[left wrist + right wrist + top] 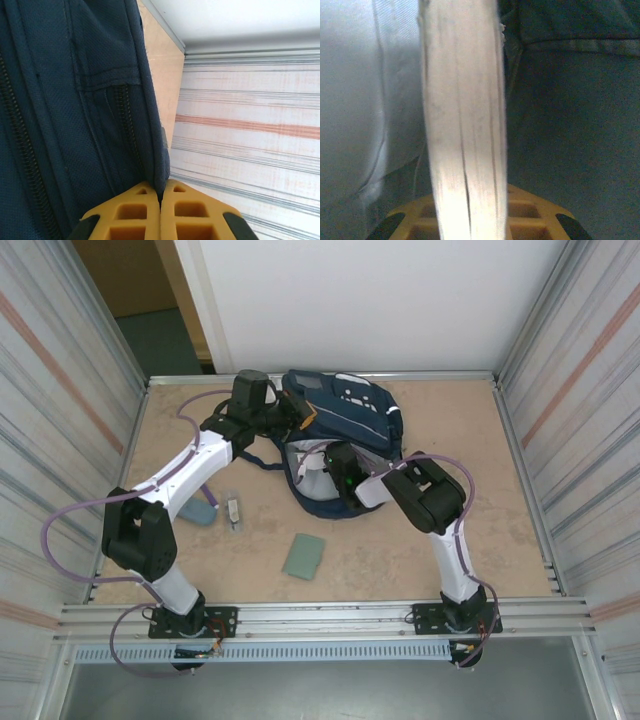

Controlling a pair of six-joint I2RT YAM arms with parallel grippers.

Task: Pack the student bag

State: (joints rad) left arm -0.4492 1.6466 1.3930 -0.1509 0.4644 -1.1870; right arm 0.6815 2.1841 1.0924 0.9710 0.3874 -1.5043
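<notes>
Roomy tan tabletop (pixel 420 550); left gripper (pixel 160 192) clamped on student bag (pixel 75 100) rim, right gripper (pixel 470 205) clamped on pale book (pixel 462 100).

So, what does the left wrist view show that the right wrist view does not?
Left wrist: the left gripper shut on the edge of the student bag, a zipper, the striped wall. Right wrist: the right gripper holding what looks like a book, white page edge facing the camera, beside pale lining. Both: navy bag fabric close up.
</notes>
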